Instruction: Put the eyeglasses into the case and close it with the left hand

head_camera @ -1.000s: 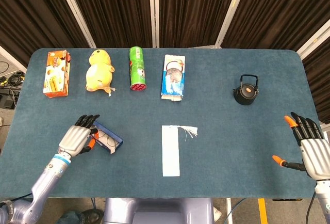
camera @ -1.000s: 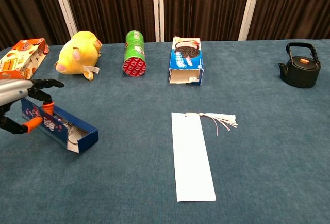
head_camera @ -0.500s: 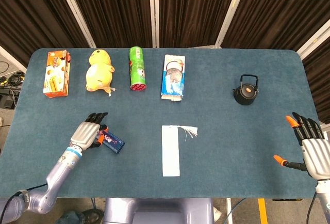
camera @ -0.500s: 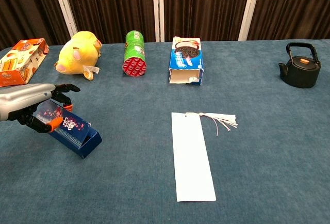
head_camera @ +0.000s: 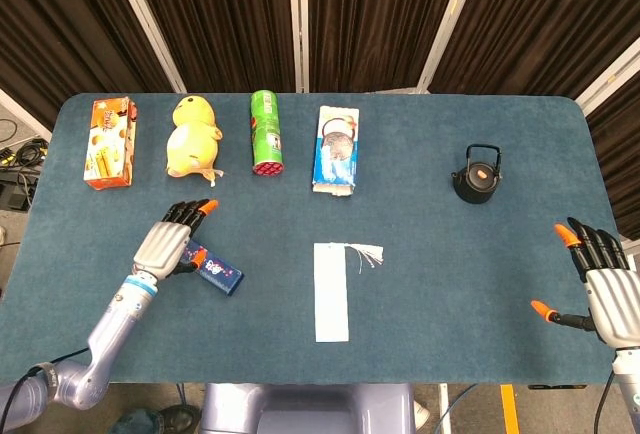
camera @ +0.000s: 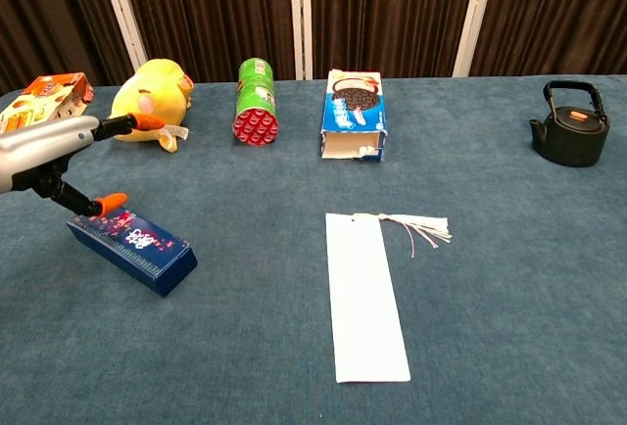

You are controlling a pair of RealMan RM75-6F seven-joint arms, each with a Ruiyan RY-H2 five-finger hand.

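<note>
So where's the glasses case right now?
The glasses case lies closed on the left side of the table, just under the left hand, in front of the yellow plush toy.

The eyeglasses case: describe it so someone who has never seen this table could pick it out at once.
On the blue table, look at the near left area, in front of the yellow plush toy. The eyeglasses case lies there shut, beside the left hand. It is the only dark blue long box with small pink and white print; the white bookmark to its right is flat.
</note>
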